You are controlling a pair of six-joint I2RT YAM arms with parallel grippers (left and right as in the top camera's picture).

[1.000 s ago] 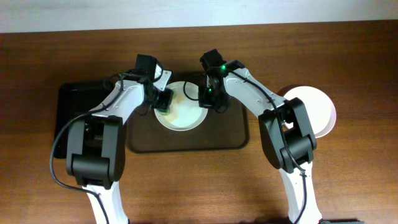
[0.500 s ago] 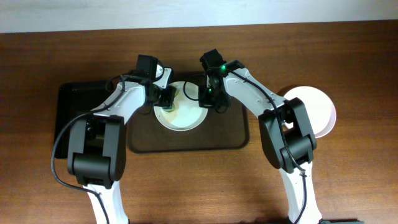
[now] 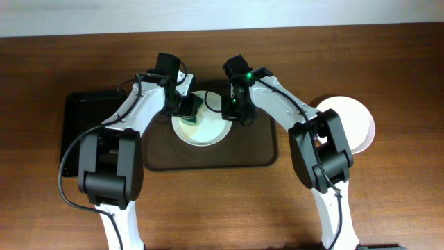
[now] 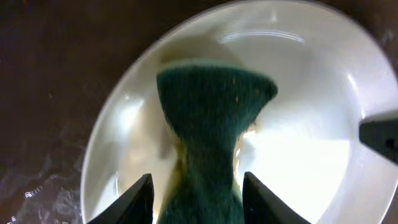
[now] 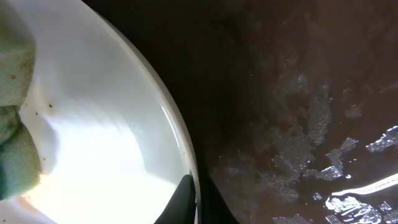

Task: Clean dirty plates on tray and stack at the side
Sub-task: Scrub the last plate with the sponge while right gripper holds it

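Left gripper is part open around the green sponge in the plate; my right gripper pinches its rim on the tray.

Overhead straight down over the whole bench, 2 wrist views very close, left along its fingers into the plate, right on its rim, plate shared by all 3.
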